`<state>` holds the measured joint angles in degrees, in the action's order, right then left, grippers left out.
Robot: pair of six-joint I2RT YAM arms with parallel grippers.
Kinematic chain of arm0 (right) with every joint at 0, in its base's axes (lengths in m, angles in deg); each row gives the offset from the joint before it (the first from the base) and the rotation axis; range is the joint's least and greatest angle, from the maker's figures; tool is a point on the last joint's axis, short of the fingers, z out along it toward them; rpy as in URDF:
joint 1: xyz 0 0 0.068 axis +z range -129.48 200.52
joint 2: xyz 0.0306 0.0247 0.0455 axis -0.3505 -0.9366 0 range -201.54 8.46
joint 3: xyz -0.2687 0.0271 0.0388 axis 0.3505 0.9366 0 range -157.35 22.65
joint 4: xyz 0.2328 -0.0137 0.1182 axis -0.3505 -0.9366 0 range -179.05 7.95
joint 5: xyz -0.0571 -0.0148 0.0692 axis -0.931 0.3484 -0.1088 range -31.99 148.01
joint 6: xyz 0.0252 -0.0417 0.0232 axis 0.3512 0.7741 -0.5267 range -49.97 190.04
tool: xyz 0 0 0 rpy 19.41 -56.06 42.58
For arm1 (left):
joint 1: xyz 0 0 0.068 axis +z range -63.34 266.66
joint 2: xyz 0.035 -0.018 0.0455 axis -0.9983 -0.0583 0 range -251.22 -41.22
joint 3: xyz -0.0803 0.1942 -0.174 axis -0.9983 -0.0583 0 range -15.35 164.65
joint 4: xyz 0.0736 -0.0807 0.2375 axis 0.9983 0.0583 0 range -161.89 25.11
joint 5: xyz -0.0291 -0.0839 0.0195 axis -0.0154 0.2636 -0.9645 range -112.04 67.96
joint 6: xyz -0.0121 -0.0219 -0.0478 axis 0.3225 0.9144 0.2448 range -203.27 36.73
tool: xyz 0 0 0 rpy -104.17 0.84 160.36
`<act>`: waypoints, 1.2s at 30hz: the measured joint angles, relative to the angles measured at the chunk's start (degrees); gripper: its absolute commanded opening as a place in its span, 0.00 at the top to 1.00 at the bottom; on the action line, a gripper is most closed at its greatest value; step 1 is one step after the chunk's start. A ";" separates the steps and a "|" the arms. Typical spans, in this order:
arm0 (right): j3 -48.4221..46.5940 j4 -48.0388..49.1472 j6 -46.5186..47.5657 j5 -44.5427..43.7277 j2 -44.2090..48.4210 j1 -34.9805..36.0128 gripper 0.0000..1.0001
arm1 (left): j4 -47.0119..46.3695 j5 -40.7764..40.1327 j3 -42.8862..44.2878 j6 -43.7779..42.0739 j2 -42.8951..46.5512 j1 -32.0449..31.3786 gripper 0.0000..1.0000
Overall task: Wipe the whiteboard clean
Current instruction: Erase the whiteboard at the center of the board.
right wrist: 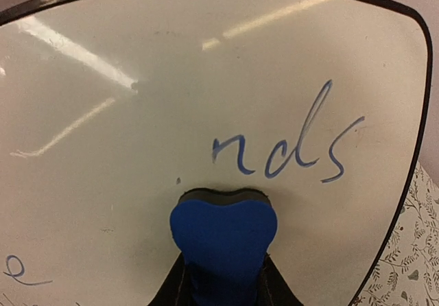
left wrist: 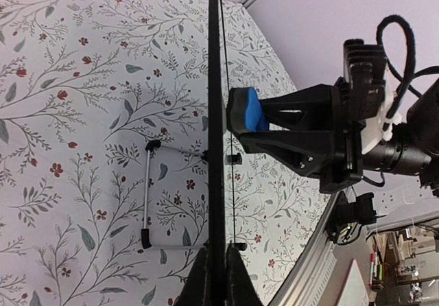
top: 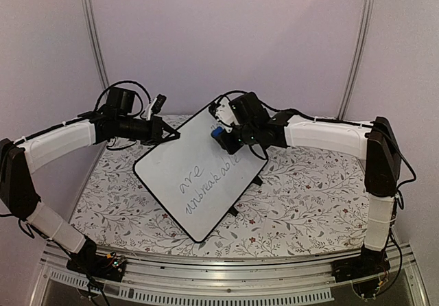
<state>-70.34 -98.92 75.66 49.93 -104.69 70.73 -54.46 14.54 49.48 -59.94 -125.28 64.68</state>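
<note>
The whiteboard (top: 199, 175) stands tilted over the middle of the desk (top: 302, 203), one edge pinched by the left gripper (left wrist: 217, 278). The right gripper (left wrist: 260, 124) is clamped on a blue eraser (right wrist: 223, 225), its pad touching the board just below the letters "nds" (right wrist: 288, 148); "are unbreakable" is also unwiped. Hard pressure could, I judge, twist the board out of that thin edge pinch or tip it over, while a light pass would leave smears
</note>
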 measured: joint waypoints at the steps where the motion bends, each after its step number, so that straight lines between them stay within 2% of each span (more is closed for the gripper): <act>1: -1.25 -0.24 0.20 0.22 -0.44 0.09 0.80 | -0.02 0.04 0.00 -0.11 0.00 0.00 1.00; 6: -6.16 -0.81 1.03 0.37 -2.49 0.39 0.80 | -0.02 0.07 0.00 -0.15 0.00 0.00 1.00; 11: -6.58 -1.11 1.29 0.33 -2.78 0.39 0.80 | 0.00 0.07 0.00 -0.15 0.00 0.00 1.00; 21: 3.61 1.66 0.55 0.02 0.87 0.39 0.80 | 0.13 -0.02 -0.07 0.09 0.00 0.17 1.00; 26: 4.22 1.68 0.15 0.04 1.11 0.33 0.80 | 0.13 -0.02 -0.09 0.09 0.00 0.17 1.00; 31: 0.48 -0.02 0.22 0.13 0.17 -0.04 0.80 | -0.02 0.24 -0.09 0.02 0.00 0.17 1.00; 36: -8.11 -0.76 1.29 0.83 -3.56 -0.37 0.80 | -0.02 0.26 -0.09 0.00 0.00 0.17 1.00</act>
<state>-78.45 -99.68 76.95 50.76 -108.25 70.36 -54.48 14.80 49.40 -59.94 -125.28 64.86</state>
